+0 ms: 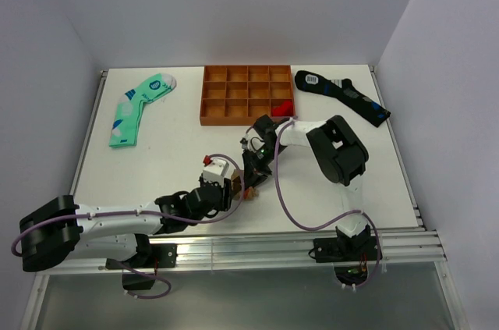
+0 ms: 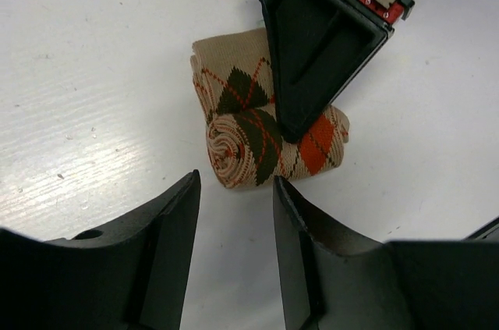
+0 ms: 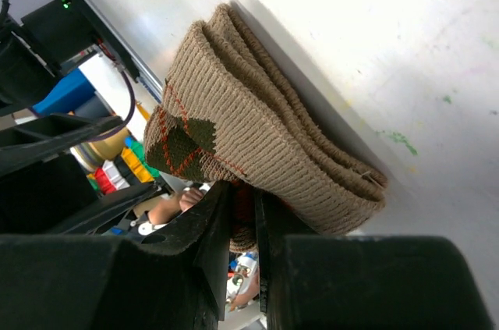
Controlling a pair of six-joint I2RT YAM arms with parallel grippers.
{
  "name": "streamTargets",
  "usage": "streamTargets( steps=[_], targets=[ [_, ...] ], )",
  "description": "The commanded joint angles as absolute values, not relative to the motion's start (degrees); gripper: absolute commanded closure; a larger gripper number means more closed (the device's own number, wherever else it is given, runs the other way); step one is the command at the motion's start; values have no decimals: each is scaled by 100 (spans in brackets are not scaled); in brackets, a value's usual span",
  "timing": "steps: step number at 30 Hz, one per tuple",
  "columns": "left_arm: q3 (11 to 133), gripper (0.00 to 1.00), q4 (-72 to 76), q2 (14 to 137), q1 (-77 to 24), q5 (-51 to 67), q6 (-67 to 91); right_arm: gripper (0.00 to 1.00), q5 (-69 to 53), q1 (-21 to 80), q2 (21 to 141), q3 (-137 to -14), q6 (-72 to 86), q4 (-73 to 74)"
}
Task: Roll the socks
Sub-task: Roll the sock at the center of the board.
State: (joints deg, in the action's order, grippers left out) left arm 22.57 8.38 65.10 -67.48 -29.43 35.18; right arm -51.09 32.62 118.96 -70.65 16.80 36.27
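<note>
The tan argyle sock [image 2: 257,131] lies partly rolled on the white table, its spiral end facing my left wrist camera and the flat cuff end behind it. In the top view only a small bit of the sock [image 1: 249,193] shows between the two grippers. My right gripper [image 3: 243,197] is shut, pinching the rolled part of the sock [image 3: 257,127]; one of its fingers [image 2: 312,57] presses down on the roll. My left gripper [image 2: 234,189] is open and empty, just short of the roll, not touching it. In the top view it [image 1: 233,186] sits left of the right gripper [image 1: 251,176].
An orange compartment tray [image 1: 246,94] stands at the back centre with a red item [image 1: 284,106] in one cell. A mint-green sock [image 1: 139,108] lies at the back left. A black sock with blue marks [image 1: 343,94] lies at the back right.
</note>
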Motion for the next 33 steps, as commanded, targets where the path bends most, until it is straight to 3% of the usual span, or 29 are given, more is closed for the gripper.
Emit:
streamTargets(
  steps=[1,15,33],
  targets=[
    [2513,52,765,6539,-6768,-3182,3454,91,-2821,3190,12155,-6715,1090,3700],
    [2092,50,2074,6969,-5740,-1347,3261,91,-2812,3190,12067,-6539,1063,3577],
    [1784,50,2944,7391,-5309,-615,3630,92,-2786,3208,12050,-6495,1072,3577]
  ],
)
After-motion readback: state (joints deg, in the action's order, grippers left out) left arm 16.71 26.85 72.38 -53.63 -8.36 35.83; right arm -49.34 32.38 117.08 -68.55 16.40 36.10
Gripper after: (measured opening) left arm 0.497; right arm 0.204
